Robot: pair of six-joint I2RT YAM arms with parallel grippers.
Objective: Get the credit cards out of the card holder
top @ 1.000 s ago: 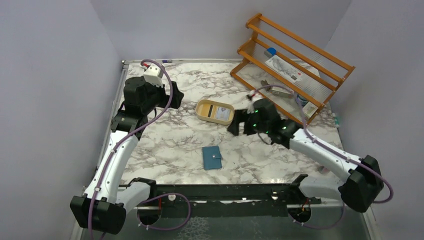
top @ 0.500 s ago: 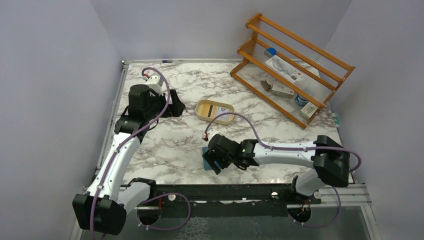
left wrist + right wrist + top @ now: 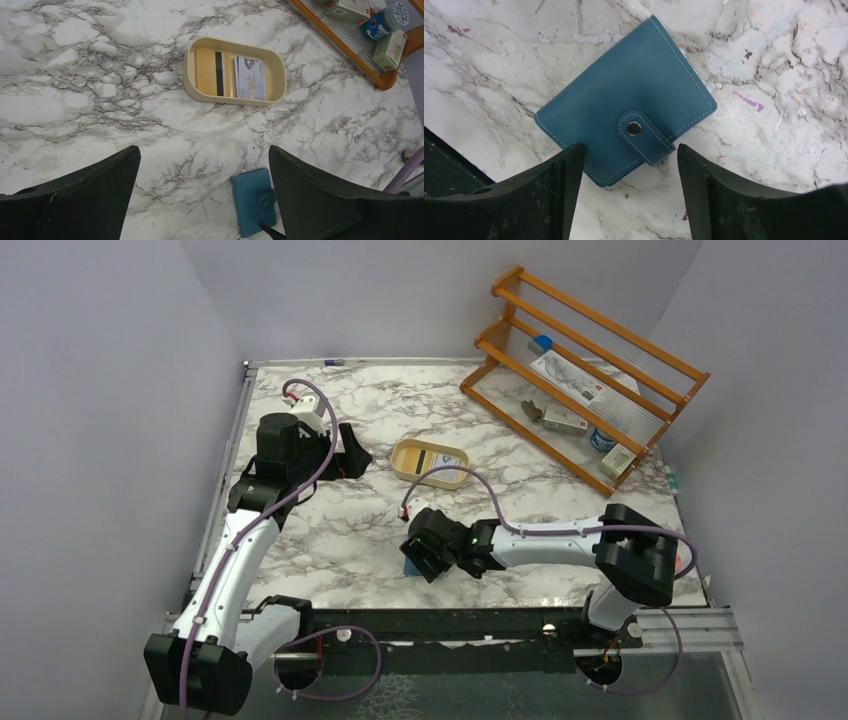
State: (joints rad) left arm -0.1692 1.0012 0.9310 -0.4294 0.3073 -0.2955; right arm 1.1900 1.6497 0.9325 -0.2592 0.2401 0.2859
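Observation:
The card holder [image 3: 624,120] is a teal wallet lying flat on the marble, snapped shut, so any cards inside it are hidden. My right gripper [image 3: 629,150] is open and low over its near edge, with one finger [image 3: 559,185] at its corner. In the top view the right gripper [image 3: 425,555] covers most of the holder [image 3: 408,567]. My left gripper [image 3: 350,455] is open, empty and held high at the left. It looks down on the holder [image 3: 255,200]. Two credit cards, one yellow-orange with a dark stripe [image 3: 210,73] and one pale [image 3: 249,77], lie in a tan oval dish [image 3: 187,75].
The tan dish [image 3: 400,455] sits mid-table behind the holder. A wooden rack [image 3: 590,370] with small boxes and a bottle stands at the back right. A purple cable [image 3: 480,490] loops from the right wrist. Walls close in on both sides.
My right arm has swung from beside the dish down to the front and now hangs low over the card holder. My left gripper has shifted slightly down.

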